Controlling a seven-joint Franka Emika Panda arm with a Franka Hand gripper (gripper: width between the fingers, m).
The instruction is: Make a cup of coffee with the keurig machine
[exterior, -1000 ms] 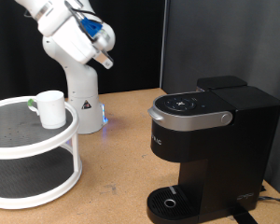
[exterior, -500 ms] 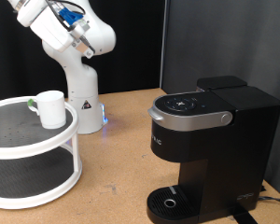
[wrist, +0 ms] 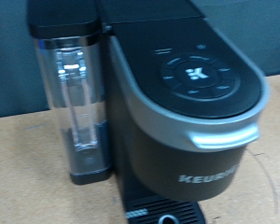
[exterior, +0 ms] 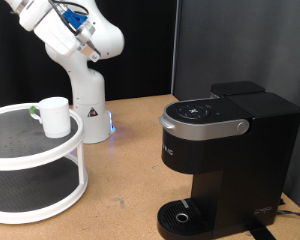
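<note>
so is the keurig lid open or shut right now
Shut. The keurig machine has its silver-grey lid handle down flat, flush over the front in both views.

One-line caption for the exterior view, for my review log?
White cup waits on a two-tier white stand while the keurig machine sits closed, drip tray bare; the raised arm's gripper is in frame.

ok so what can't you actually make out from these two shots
- Gripper: its fingers show only small in the exterior view and not in the wrist view, so open or shut is unknown.
- Cup: its inside is hidden by its own wall in the exterior view.
- Keurig machine: wrist view is blurred, button markings unreadable; its drip tray is cut by the bottom edge.
- Green patch on the cup's handle: too small to identify.
</note>
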